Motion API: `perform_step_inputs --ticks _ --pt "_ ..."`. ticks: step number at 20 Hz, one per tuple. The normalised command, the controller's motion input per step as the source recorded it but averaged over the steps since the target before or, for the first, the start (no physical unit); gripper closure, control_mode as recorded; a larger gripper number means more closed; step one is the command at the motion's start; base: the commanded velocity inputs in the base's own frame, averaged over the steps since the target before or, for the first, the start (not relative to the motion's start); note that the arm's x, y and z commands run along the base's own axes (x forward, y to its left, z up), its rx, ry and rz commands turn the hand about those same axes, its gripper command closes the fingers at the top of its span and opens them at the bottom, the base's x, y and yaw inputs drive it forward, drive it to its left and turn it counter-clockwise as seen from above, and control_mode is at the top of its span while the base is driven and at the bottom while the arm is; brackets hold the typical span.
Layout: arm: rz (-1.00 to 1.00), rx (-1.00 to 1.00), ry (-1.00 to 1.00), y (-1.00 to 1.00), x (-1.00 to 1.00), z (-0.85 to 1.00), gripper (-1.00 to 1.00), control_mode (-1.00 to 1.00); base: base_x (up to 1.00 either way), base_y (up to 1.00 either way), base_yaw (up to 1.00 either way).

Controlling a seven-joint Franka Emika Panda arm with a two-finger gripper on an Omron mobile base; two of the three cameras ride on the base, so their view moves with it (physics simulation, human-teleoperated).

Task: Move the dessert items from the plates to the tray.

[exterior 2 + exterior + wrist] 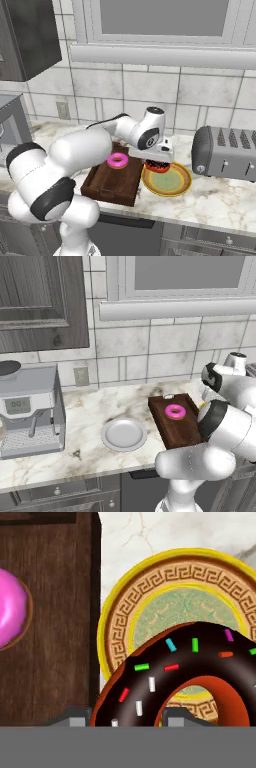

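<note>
Hidden: in the left base view the white arm covers the lower right of the frame and the tray's [176, 421] near right corner.
Gripper: the gripper [158, 165] sits at centre of the right base view; its tips are barely visible in the hand view, closed on the chocolate doughnut [175, 677], one tip in the hole.
Chocolate doughnut: lifted above the yellow-rimmed plate [167, 181], cut off at the hand view's bottom edge.
Pink doughnut: the pink doughnut [175, 411] lies on the tray, toward its far end.
Grey plate: the grey plate [124, 434] is just left of the tray.
Around: coffee machine [30, 408] at left, toaster [225, 152] at right, wall outlet [81, 376] on the tiles.
</note>
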Motion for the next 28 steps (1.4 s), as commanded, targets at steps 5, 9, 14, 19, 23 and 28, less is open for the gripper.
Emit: perform_step_inputs --ticks 5,9,14,19,23,28 --pt "-0.04 0.00 0.09 0.97 -0.81 0.15 1.00 -1.00 0.00 0.00 0.00" --pt "-0.05 0.00 0.08 0.85 -0.36 0.00 1.00 -1.00 0.00 0.00 0.00" --pt "-0.05 0.00 0.00 0.81 0.00 -0.04 1.00 -1.00 0.00 0.00 0.00" --pt "-0.01 0.00 0.00 0.62 0.01 -0.10 1.00 -1.00 0.00 0.00 0.00" --pt "0.00 0.00 0.00 0.39 0.04 -0.14 1.00 -1.00 0.00 0.00 0.00" --pt "0.00 0.00 0.00 0.15 0.16 -0.24 1.00 -1.00 0.00 0.00 0.00"
